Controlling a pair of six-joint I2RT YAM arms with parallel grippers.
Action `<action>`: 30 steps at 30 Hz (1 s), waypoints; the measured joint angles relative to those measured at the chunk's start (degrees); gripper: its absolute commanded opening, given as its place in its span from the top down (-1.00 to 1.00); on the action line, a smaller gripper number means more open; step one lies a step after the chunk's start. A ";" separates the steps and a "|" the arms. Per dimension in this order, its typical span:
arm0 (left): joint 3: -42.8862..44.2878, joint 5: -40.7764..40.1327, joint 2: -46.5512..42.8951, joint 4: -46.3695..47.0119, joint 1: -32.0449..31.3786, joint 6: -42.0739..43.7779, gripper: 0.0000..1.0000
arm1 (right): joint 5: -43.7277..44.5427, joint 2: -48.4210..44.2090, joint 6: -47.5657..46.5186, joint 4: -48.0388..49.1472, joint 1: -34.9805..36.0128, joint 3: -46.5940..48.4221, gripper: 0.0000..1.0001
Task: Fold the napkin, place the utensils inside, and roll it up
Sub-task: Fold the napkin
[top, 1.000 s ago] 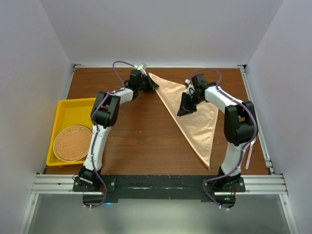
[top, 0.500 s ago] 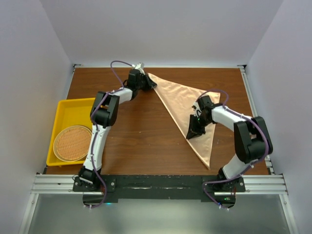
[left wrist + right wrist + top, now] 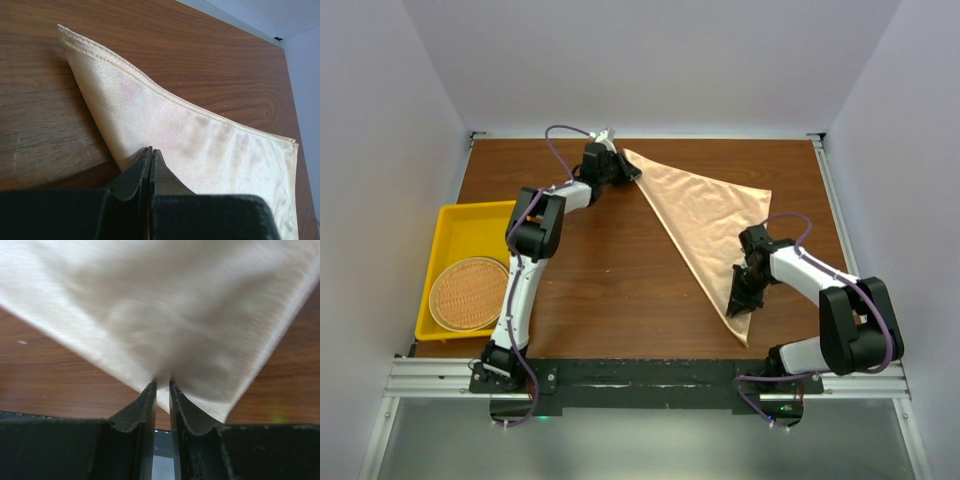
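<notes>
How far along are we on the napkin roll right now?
Done: the napkin lies folded into a triangle. In hand: the left gripper is shut on it by its far corner; the right gripper, fingers nearly together, slides over the cloth toward its near tip without pinching it. Left: placing the utensils, which no view shows, then rolling. The yellow tray shows only the wicker mat.

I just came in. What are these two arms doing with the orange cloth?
The napkin lies on the table, already folded into a triangle. The left hand is shut on its edge by the far corner. The right hand slides over the cloth toward the pointed near tip. No utensils show in any view, so placing them and rolling are not yet done. A yellow tray holding a round wicker mat sits at the left.
</notes>
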 measured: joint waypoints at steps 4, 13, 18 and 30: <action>0.00 -0.02 0.15 0.44 0.00 0.02 1.00 | 3.06 -1.73 2.05 -2.27 -0.44 -2.08 0.59; 0.20 0.15 -0.02 0.07 0.02 0.96 0.45 | 5.92 -6.93 2.34 -8.11 -0.39 -1.70 0.36; 0.17 -0.72 -3.72 -4.98 0.09 5.05 -0.15 | 5.88 -3.41 -0.46 -8.52 -0.39 7.72 0.34; 0.24 -2.32 -9.27 -7.32 4.15 3.19 -0.05 | 5.90 2.64 -4.57 -8.76 -0.39 19.58 0.32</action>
